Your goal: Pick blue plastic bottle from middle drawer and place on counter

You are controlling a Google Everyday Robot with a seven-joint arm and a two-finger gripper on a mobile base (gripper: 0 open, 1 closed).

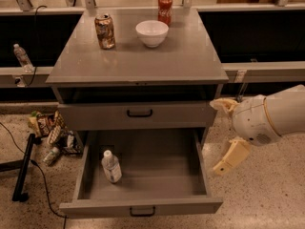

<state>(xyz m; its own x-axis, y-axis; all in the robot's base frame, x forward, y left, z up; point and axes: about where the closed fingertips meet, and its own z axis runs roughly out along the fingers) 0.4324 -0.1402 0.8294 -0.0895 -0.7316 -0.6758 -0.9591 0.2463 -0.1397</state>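
Camera view: small clear blue plastic bottle (111, 166), 9 o'clock in open grey middle drawer (143, 206), reachable.
Gripper (218, 136): 3 o'clock beside drawer, jaws apart, empty, pre-reach.

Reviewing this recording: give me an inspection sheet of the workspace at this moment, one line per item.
Surface: counter, grey, carrying three items toward its back.
Job's things: blue plastic bottle in the left part of the open middle drawer; not yet grasped.
Clutter: brown can, white bowl and red can on the counter.
Grippers: end effector open, holding nothing, outside the drawer at its right side.
Cables: black cable on the floor at left.
Surroundings: clear bottle on the left ledge; snack bags and a black stand on the floor.
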